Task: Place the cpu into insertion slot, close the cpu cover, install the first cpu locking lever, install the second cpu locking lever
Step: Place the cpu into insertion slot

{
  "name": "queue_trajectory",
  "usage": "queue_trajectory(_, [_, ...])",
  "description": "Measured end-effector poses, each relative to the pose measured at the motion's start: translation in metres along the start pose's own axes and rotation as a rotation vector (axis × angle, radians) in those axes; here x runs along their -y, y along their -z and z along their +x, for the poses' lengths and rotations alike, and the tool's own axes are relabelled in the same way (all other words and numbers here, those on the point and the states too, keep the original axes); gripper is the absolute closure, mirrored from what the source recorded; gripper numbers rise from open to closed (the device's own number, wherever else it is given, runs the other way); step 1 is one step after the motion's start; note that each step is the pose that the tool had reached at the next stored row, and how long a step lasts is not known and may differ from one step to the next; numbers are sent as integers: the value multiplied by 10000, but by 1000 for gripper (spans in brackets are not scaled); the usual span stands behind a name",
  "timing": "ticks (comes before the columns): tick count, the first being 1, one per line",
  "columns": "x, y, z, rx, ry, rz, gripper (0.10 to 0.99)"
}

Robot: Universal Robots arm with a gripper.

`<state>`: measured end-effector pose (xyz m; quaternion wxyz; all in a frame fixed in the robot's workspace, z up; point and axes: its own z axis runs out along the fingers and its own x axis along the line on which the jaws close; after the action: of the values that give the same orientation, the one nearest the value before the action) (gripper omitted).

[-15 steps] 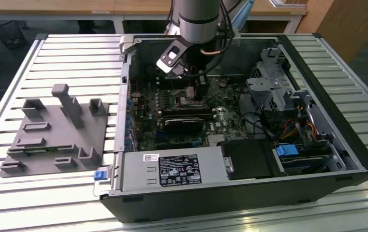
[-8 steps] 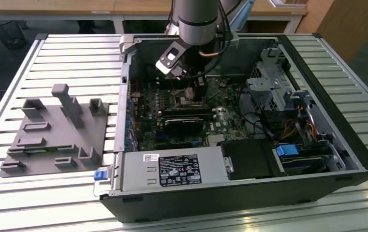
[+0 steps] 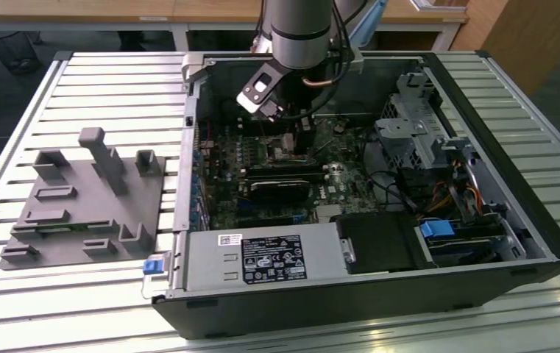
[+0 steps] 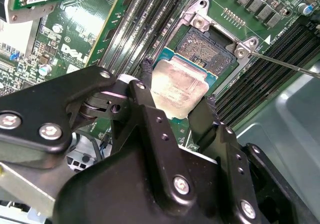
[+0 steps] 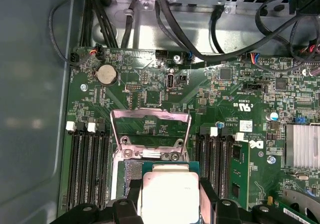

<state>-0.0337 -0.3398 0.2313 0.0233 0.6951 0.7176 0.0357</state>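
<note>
End effector [image 4: 178, 82] clamped on one cpu [image 4: 180, 89], at one insertion slot [image 4: 207, 48]; cpu cover [image 5: 150, 114] raised.

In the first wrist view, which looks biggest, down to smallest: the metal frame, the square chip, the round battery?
1. Silvery metal cpu cover frame.
2. Pale silver square cpu; it is nearer the camera and cut off, so this rank is unsure.
3. Round silver coin battery.

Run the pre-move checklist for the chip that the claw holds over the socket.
1. Grip: claw shut on two opposite edges of the cpu: ok.
2. cpu cover raised clear of the insertion slot: ok.
3. cpu centred over the insertion slot: not ok, bare contacts show past one edge.
4. Corner marks of cpu and slot matched: cannot tell.
</note>
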Motion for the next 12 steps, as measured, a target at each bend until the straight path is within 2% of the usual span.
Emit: queue_trajectory(12, [10,-79,42,10,-109,-1,549])
